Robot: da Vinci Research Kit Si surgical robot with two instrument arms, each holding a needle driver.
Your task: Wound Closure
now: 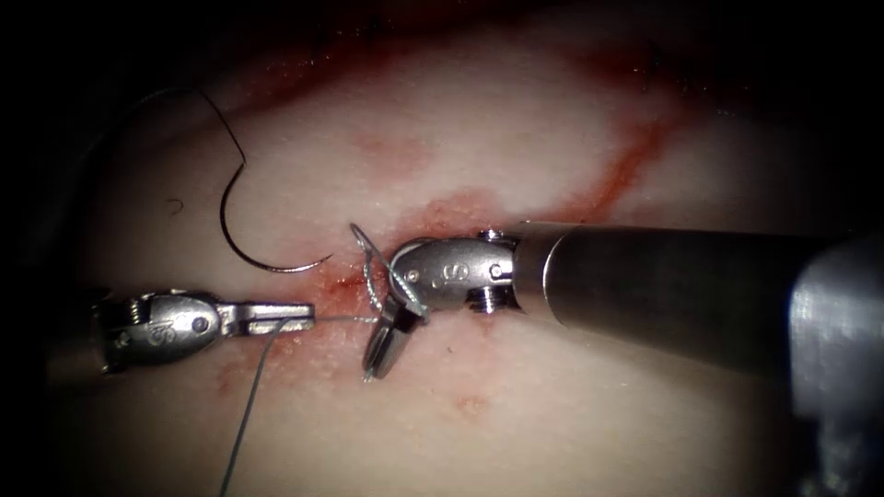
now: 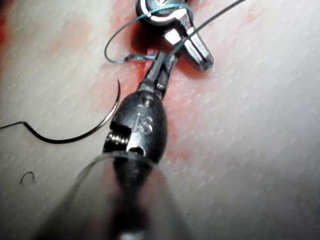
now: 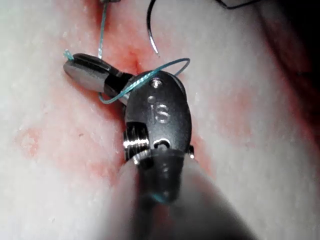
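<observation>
Tissue (image 1: 552,147) lies stained with red fluid (image 1: 460,207) around the cut. Right tool (image 1: 385,350), jaws closed, has thread (image 1: 368,276) looped round it; left tool (image 1: 285,317) grips thread. Needle (image 1: 241,241) rests free on tissue, left of the cut. Judging by that, knotting seems unfinished.

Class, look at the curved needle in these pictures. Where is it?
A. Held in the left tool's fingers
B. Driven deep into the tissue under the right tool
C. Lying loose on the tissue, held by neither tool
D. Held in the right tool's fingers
C: the needle lies free on the tissue, apart from the left tool and the right tool, which both handle thread.
</observation>
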